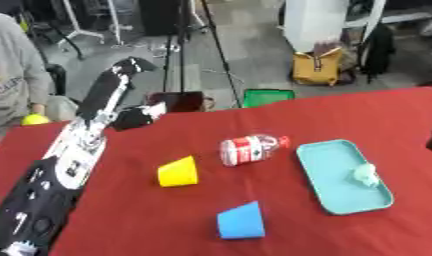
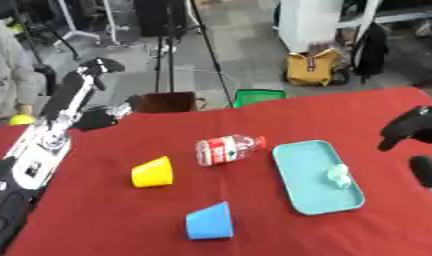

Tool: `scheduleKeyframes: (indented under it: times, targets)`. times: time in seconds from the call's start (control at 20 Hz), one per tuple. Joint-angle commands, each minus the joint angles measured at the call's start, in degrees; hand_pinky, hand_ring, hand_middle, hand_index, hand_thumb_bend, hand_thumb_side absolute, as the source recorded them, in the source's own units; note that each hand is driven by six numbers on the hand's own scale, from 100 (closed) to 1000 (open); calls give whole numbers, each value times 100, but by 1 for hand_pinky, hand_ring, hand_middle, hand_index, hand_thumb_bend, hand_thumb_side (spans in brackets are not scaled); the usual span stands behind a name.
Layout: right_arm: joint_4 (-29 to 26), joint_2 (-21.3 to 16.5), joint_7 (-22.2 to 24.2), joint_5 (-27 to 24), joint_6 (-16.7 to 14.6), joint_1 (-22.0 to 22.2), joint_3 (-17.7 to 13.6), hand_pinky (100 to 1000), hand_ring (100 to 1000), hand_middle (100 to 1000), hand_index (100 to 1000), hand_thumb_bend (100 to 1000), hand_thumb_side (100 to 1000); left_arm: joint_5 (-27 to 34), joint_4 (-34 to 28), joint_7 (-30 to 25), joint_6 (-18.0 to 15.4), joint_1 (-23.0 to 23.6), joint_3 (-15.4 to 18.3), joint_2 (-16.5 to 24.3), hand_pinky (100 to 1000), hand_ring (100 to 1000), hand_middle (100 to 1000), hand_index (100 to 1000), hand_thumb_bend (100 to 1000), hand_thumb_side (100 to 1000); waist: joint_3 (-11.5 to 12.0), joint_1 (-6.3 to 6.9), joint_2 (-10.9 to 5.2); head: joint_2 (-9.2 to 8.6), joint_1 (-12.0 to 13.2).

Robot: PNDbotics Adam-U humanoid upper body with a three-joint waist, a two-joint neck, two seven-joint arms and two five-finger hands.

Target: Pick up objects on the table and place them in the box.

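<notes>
On the red table lie a yellow cup on its side, a blue cup on its side and a clear bottle with a red label. A teal tray at the right holds a small pale object. My left hand is raised over the far left table edge, fingers stretched out, holding nothing, well left of the cups. My right hand hangs at the right edge beside the tray, fingers relaxed and empty.
Just beyond the far table edge stand a dark brown box and a green bin. A person's sleeve and a yellow ball show at the far left. Tripod legs and a yellow bag stand on the floor behind.
</notes>
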Motion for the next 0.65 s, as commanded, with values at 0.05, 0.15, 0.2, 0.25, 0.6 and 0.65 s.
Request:
scheduleKeyframes:
  times: [0.05,0.15,0.2,0.25,0.6,0.65]
  targets:
    - [-30,-226,284,63,-361,-55,-73,607,595,650,733,254,480,341,-617,181,56,282,83,-28,551,778,760,810,528,705,71,1,-92,80,-94]
    - [-26,-238,265,85,-355,-51,-86,606,594,649,732,258,480,533,-930,191,145,507,93,-129,548,774,754,806,518,711,168,21,-91,86,-113]
    - [-26,-238,257,95,-350,-50,-89,605,593,648,731,262,481,717,-1113,161,219,593,99,-155,544,769,749,804,515,706,199,26,-90,85,-120]
    - [-27,-230,252,104,-347,-59,-88,605,593,648,731,263,481,1262,-1424,85,347,732,148,-152,539,764,744,805,517,698,230,25,-79,72,-138]
    - [-8,-229,219,145,-362,-42,-110,604,592,648,730,265,481,2842,-2402,-477,936,1107,450,-64,534,753,727,794,515,695,237,-25,-37,66,-144]
    - [-1,-227,212,149,-364,-28,-122,603,592,648,730,266,481,2828,-2416,-506,952,1134,453,-86,530,748,713,790,518,691,226,-36,-30,65,-126]
